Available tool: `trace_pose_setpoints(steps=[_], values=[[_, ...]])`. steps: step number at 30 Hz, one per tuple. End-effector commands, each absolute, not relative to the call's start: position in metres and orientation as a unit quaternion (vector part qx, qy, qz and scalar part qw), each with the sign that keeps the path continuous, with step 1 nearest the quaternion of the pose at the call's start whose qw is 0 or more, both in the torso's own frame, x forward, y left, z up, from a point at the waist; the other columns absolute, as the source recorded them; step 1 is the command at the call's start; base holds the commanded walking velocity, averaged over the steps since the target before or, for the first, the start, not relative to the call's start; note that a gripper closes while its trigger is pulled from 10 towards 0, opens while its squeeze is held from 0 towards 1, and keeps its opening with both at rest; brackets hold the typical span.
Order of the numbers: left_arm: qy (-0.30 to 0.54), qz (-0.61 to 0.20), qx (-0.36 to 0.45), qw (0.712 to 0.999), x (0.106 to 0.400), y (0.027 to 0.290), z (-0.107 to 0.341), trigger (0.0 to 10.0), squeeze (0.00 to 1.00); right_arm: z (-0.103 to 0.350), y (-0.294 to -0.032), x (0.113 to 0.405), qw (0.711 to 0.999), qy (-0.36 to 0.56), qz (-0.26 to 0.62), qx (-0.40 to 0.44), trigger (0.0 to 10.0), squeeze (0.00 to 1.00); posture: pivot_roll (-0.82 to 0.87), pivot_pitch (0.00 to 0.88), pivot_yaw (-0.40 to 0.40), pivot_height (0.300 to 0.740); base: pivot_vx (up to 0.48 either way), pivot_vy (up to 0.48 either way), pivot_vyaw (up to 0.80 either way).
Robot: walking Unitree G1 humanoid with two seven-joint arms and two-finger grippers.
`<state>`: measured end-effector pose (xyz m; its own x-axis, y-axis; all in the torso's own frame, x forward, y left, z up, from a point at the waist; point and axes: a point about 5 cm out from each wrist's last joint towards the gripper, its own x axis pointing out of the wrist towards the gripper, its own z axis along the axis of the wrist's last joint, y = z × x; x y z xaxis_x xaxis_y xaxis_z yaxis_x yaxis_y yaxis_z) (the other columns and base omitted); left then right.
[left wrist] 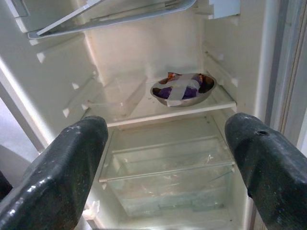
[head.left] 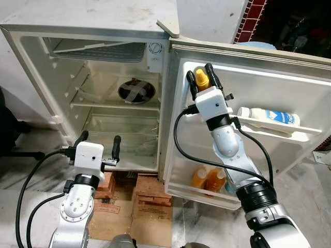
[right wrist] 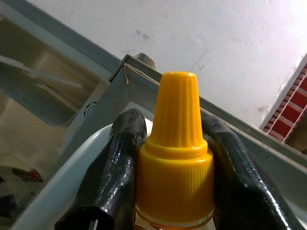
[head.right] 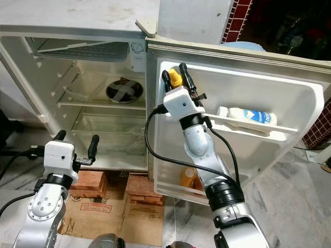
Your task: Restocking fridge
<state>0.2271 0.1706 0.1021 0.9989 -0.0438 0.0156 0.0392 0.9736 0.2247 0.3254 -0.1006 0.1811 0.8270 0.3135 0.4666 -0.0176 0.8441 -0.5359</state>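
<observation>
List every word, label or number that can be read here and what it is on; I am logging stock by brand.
No text can be read with certainty.
White bottle lying on the door shelf: blue label, print too blurred.
Cardboard on the floor under the fridge: red printing, too small to read.
Dial inside the fridge: marks too small.
Yellow-capped bottle in the right tool: no print in view.

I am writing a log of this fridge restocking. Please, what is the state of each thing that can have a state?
Fridge door: open.
Right gripper: shut on yellow-capped bottle, held upright against the door's upper part.
Left gripper: open, holding nothing, before the fridge.
White bottle: lying on its side on the door shelf.
Metal bowl: taped over, on an inner shelf.
Orange bottles: upright, bottom door shelf.
</observation>
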Motion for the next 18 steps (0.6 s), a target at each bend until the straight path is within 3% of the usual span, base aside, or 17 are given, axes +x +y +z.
trace_pose_setpoints(steps=[1,9,18], values=[[-0.012,-0.022,0.118,0.993,0.225,0.171,0.105,10.0,0.00,0.167,-0.108,0.329,0.917,-0.243,0.087,-0.303,10.0,0.00,0.09,0.000,-0.046,0.740,0.000,0.000,0.00],[-0.009,-0.025,0.115,0.993,0.226,0.169,0.104,10.0,0.00,0.156,-0.132,0.330,0.896,-0.217,0.061,-0.382,10.0,0.00,0.09,0.000,-0.048,0.740,0.000,0.000,0.00],[-0.007,-0.023,0.112,0.993,0.227,0.169,0.103,10.0,0.00,0.133,-0.144,0.335,0.909,-0.140,0.055,-0.388,10.0,0.00,0.09,0.000,-0.055,0.740,0.000,0.000,0.00]])
